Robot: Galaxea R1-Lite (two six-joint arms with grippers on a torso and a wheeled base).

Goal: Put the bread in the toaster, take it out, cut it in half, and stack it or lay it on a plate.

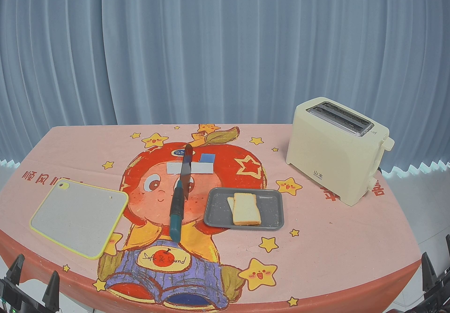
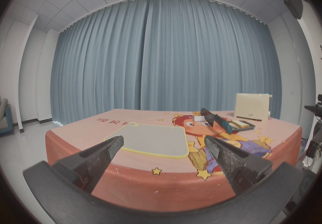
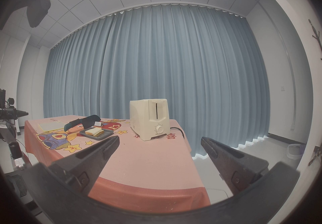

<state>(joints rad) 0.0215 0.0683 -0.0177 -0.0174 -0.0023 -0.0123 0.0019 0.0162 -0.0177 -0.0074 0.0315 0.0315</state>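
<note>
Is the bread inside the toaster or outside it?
Outside. The bread lies flat on the grey tray, apart from the toaster, and nothing sticks out of its slots.

- Red characters run along the tablecloth (image 1: 328,243), just beyond the cutting board (image 1: 77,217).
- A short dark mark sits low on the toaster (image 1: 335,152).
- Cursive lettering crosses the printed apple badge (image 1: 164,257).

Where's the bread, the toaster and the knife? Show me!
bread (image 1: 246,209): head view, top of the upper slice.
toaster (image 1: 328,156): head view, middle of its front wall.
knife (image 1: 176,217): head view, on the blue-green handle.
</note>
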